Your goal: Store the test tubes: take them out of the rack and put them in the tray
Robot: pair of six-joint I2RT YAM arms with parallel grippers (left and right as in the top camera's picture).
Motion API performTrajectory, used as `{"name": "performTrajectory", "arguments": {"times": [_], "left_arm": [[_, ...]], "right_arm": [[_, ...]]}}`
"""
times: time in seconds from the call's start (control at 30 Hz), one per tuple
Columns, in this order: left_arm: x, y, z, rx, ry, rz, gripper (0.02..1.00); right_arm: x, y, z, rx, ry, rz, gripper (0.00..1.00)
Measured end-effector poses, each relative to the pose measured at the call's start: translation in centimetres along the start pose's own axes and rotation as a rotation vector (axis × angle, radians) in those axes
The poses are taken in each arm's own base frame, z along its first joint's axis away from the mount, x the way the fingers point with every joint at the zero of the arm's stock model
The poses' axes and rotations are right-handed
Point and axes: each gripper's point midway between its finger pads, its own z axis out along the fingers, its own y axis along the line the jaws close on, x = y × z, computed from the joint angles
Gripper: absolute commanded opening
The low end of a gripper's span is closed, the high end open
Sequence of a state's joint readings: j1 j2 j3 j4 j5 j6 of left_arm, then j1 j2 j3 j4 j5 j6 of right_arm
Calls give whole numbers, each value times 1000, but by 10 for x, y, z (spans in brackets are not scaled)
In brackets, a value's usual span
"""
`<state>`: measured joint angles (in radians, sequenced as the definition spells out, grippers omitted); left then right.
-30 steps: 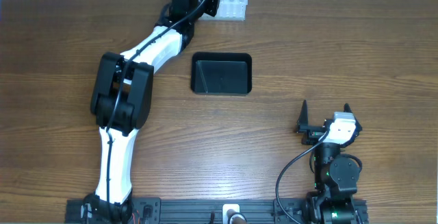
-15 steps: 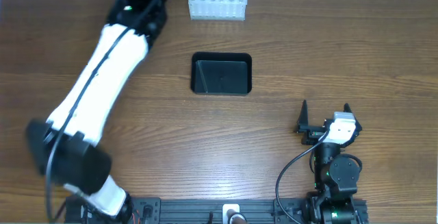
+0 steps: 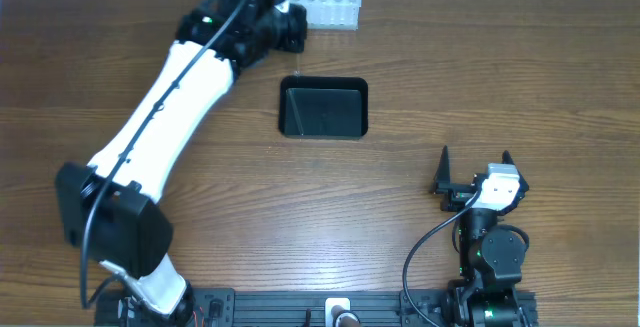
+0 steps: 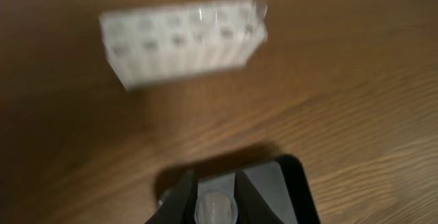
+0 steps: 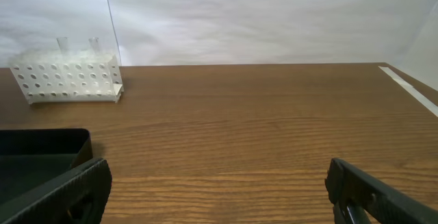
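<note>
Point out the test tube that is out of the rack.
The clear test tube held in the left end effector; the other two tubes stand upright in the white perforated plastic rack.

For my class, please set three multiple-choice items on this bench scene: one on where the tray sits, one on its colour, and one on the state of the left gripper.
1. Where does the tray lie relative to the test tube rack?
A) nearer the arms' bases
B) farther from the bases
C) on top of it

2. What colour is the tray?
A) white
B) black
C) red

3. The left gripper is:
A) open and empty
B) shut on the rack
C) shut on a test tube

Answers:
1 A: the top view shows the tray between rack and bases.
2 B: its walls and floor are black.
3 C: the left wrist view shows a clear tube between its fingers.
</note>
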<state>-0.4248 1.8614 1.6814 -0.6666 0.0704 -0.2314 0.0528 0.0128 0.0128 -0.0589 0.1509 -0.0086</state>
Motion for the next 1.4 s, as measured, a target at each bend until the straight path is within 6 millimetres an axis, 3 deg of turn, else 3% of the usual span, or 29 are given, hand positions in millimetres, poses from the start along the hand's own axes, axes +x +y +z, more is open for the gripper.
{"name": "performTrajectory", "arguments": {"times": [0.2,0.4,1.1,1.4], "left_arm": [[36,-11,42,-28,107,-26,99],[56,-13,63,-71,157,-20,102],[93,10,99,-153,268,-47,128],[99,15,101,-162,288,-51,145]], "right_arm": [[0,0,0,0,0,0,991],[0,0,0,0,0,0,991],[0,0,0,0,0,0,993],[0,0,0,0,0,0,991]]}}
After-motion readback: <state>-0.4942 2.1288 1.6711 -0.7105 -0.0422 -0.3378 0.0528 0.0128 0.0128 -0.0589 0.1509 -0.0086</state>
